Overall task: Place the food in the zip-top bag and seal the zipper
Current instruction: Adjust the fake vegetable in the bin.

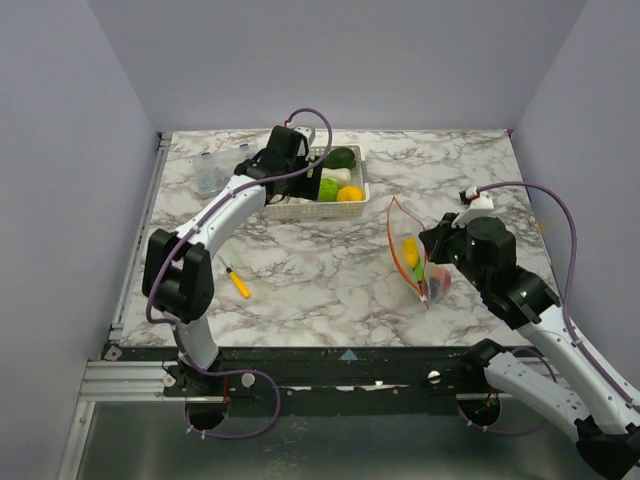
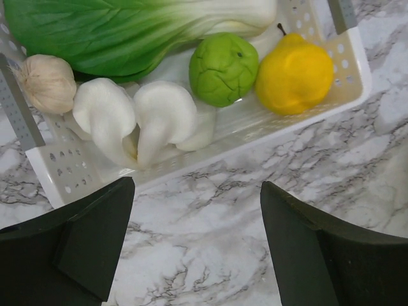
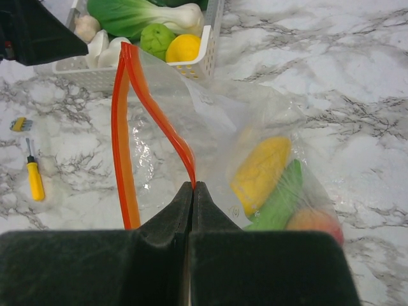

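The clear zip-top bag (image 1: pixel 412 258) stands at the right with its mouth open. Its red-orange zipper (image 3: pixel 155 102) gapes in a loop. Inside lie a yellow piece (image 3: pixel 259 171), a green piece (image 3: pixel 278 203) and an orange-red piece (image 3: pixel 313 222). My right gripper (image 3: pixel 193 186) is shut on one zipper lip and holds the bag up. My left gripper (image 2: pixel 197 191) is open and empty just in front of the white basket (image 2: pixel 71 171). The basket holds a bok choy (image 2: pixel 121 29), a garlic (image 2: pixel 46 81), two white mushrooms (image 2: pixel 137 118), a green fruit (image 2: pixel 223 68) and a yellow pear (image 2: pixel 294 73).
A small yellow-handled screwdriver (image 1: pixel 238 283) lies on the marble at the front left. A clear compartment box (image 1: pixel 211 170) stands at the back left, beside the basket (image 1: pixel 290 208). Grey walls close in the table on three sides.
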`<action>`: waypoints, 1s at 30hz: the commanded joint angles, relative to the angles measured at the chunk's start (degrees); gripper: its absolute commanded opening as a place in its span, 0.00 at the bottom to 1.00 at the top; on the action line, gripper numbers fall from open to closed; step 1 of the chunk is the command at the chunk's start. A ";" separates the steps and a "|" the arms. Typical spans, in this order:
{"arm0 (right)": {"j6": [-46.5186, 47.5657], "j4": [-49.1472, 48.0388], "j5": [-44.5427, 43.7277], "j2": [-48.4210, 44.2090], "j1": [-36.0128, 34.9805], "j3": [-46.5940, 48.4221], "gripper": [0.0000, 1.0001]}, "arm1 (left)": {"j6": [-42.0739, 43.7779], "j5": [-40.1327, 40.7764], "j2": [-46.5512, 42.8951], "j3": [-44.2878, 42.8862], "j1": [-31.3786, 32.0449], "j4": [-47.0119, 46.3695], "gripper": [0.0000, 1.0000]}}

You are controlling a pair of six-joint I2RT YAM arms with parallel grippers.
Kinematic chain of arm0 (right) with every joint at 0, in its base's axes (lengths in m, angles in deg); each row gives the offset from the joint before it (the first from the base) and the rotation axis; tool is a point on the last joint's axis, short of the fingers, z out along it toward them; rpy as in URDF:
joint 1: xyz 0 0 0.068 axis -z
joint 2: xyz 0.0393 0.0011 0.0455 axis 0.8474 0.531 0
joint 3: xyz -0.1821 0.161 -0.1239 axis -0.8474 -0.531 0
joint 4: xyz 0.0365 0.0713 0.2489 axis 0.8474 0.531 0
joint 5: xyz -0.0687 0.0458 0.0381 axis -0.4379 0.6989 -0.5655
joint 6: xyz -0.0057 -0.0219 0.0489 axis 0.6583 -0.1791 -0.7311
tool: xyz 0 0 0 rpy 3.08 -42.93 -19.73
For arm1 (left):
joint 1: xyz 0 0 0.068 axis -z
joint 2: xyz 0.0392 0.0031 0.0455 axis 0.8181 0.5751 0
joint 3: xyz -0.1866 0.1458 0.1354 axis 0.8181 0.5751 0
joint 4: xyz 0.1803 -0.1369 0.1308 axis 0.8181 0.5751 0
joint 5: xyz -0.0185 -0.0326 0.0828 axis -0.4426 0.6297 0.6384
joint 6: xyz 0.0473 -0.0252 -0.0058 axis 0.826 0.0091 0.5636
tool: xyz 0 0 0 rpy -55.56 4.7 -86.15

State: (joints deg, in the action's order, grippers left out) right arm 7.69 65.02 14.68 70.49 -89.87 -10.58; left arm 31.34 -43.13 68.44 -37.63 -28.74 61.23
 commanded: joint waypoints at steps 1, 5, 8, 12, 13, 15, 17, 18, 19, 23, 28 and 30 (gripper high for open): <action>0.90 -0.21 1.71 0.30 -0.36 0.50 0.01 | 4.04 6.20 7.34 -7.94 -0.91 6.20 0.81; 1.13 -0.19 1.74 1.12 -0.40 0.60 0.00 | 3.76 8.77 13.71 -14.68 -1.28 9.06 0.83; 1.19 -0.15 1.75 1.61 -0.39 0.63 0.01 | 2.92 10.59 18.12 -19.49 -1.28 11.54 0.83; 1.06 -0.26 1.60 1.81 -0.40 0.50 0.01 | 0.89 14.44 22.69 -24.30 -1.37 15.63 0.84; 1.14 -0.27 1.61 1.88 -0.40 0.43 0.01 | 0.63 14.73 23.69 -24.93 -1.37 16.31 0.84; 1.12 -0.40 1.72 2.10 -0.40 0.36 0.01 | 0.12 15.40 25.22 -26.10 -1.37 17.48 0.85; 1.20 -0.43 1.86 2.33 -0.37 0.38 0.01 | 0.46 15.06 26.49 -27.01 -1.37 18.04 0.85; 1.15 -0.44 1.89 2.41 -0.39 0.33 0.01 | 0.41 14.87 27.22 -27.79 -1.37 18.48 0.85; 1.16 -0.44 1.90 2.53 -0.40 0.33 0.01 | 0.44 14.80 28.09 -28.68 -1.45 19.36 0.85; 1.20 -0.43 1.91 2.55 -0.40 0.25 0.01 | -0.03 15.08 31.52 -33.07 -1.43 23.55 0.84; 1.09 -0.55 1.87 2.76 -0.40 0.17 0.01 | -1.15 13.99 35.42 -37.75 -1.80 28.54 0.79; 1.04 -0.53 1.73 2.65 -0.39 0.20 0.01 | -1.60 13.57 36.39 -37.85 -2.11 29.54 0.76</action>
State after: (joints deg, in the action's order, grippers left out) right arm 8.17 64.98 15.47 73.09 -89.87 -10.58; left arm 31.58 -29.45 101.42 -73.54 -30.08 84.50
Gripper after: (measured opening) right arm 0.008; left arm 0.796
